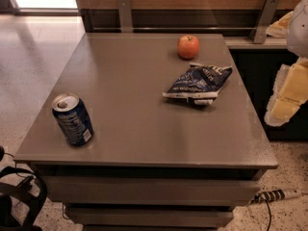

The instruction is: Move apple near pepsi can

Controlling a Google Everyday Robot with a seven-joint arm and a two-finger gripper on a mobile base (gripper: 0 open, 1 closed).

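The apple (188, 46) is small, round and red-orange, and sits near the far right of the grey table (134, 129). The pepsi can (72, 119) is dark blue with a silver top. It stands upright near the table's front left corner, far from the apple. My gripper (282, 110) hangs at the right edge of the view, off the table's right side. It is well away from both the apple and the can and holds nothing that I can see.
A crumpled dark blue and white snack bag (198, 84) lies just in front of the apple, right of centre. A wooden wall panel with metal brackets (124, 13) runs behind the table. A power strip (274, 195) lies on the floor at the lower right, and a black strap (21, 196) at the lower left.
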